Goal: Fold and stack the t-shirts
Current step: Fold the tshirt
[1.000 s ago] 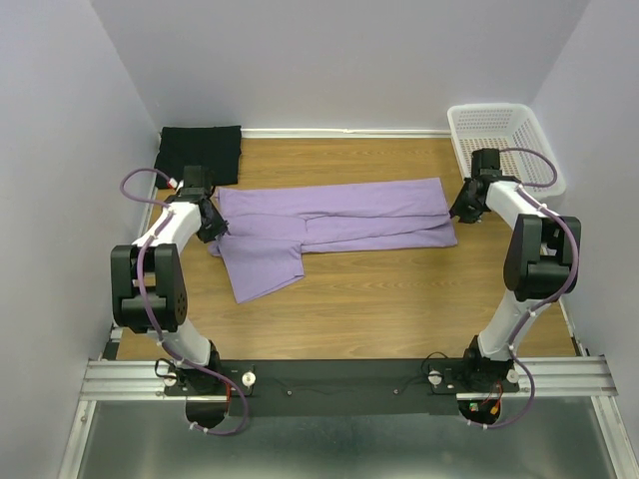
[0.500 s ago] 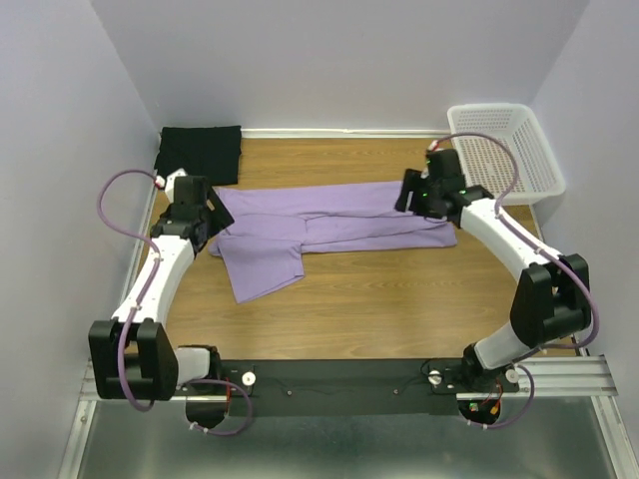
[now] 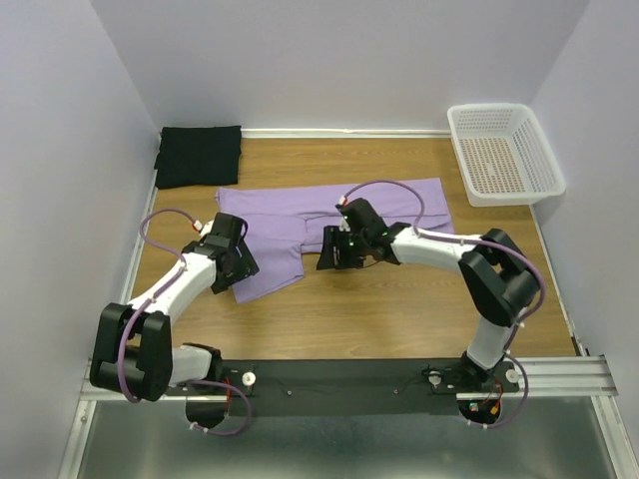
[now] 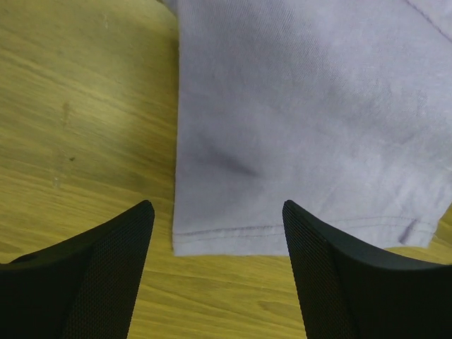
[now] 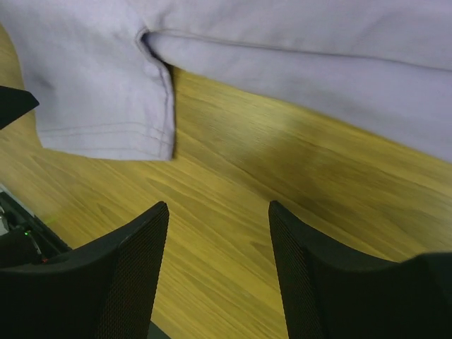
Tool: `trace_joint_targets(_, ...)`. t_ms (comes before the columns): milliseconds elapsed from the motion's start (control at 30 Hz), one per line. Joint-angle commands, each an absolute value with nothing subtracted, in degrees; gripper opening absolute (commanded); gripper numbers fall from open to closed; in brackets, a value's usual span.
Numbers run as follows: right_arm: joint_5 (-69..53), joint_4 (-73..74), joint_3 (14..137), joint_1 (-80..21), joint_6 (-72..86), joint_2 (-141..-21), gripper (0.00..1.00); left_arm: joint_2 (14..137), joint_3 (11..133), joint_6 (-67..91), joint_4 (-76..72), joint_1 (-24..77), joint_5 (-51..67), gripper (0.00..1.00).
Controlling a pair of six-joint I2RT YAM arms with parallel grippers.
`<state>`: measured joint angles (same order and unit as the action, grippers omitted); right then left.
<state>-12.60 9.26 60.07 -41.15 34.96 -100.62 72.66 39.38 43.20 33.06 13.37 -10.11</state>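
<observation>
The lavender t-shirt [image 3: 339, 215] lies flat across the table, folded lengthwise, with one sleeve [image 3: 262, 271] sticking out toward the near side. The black t-shirt [image 3: 200, 155] sits folded in the back left corner. My left gripper [image 3: 238, 264] is open over the sleeve's left edge; in the left wrist view the stitched sleeve hem [image 4: 296, 236] lies between and just ahead of its fingers [image 4: 113, 261]. My right gripper [image 3: 332, 251] is open above bare wood just right of the sleeve. The right wrist view shows the sleeve [image 5: 106, 106] and the shirt's body [image 5: 318, 70] ahead of it.
A white perforated basket [image 3: 504, 150] stands at the back right. Walls close in the table on the left, back and right. The wooden table [image 3: 399, 299] runs bare in front of the shirt.
Both arms have left the lavender shirt's far ends and swung inward and nearer, to either side of the sleeve. Both grippers have opened. The shirt lies as before.
</observation>
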Motion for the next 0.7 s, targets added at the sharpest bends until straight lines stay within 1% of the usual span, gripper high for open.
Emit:
trace_joint_targets(0, -14.4, 4.3, 64.4, -44.0, 39.1, -105.7, 0.66, 72.7, 38.5, 46.6, 34.1, 14.1, -8.3, 0.8)
trace_joint_targets(33, -14.3, 4.3, 64.9, -44.8, 39.3, -106.6, 0.66, 72.8, 38.1, 47.3, 34.4, 14.1, -8.3, 0.77)
trace_joint_targets(133, -13.7, 4.0, 67.1, -46.0, 39.6, -109.2, 0.65, 72.8, 37.5, 47.5, 34.2, 14.3, -6.5, 0.75)
trace_joint_targets(167, -13.6, 4.0, 67.4, -46.2, 39.8, -109.7, 0.64, 72.9, 37.4, 47.9, 34.3, 14.3, -6.2, 0.72)
trace_joint_targets(433, -15.3, 4.0, 70.0, -47.5, 40.6, -114.7, 0.62, 75.7, 36.8, 48.8, 33.8, 14.9, -5.0, 0.59)
trace_joint_targets(533, -16.2, 4.0, 70.6, -48.1, 40.9, -115.6, 0.61, 76.6, 36.4, 48.8, 33.3, 15.4, -4.5, 0.57)
trace_joint_targets(667, -16.0, 4.1, 70.8, -49.0, 41.6, -116.9, 0.6, 77.4, 36.1, 49.0, 33.0, 15.7, -4.1, 0.57)
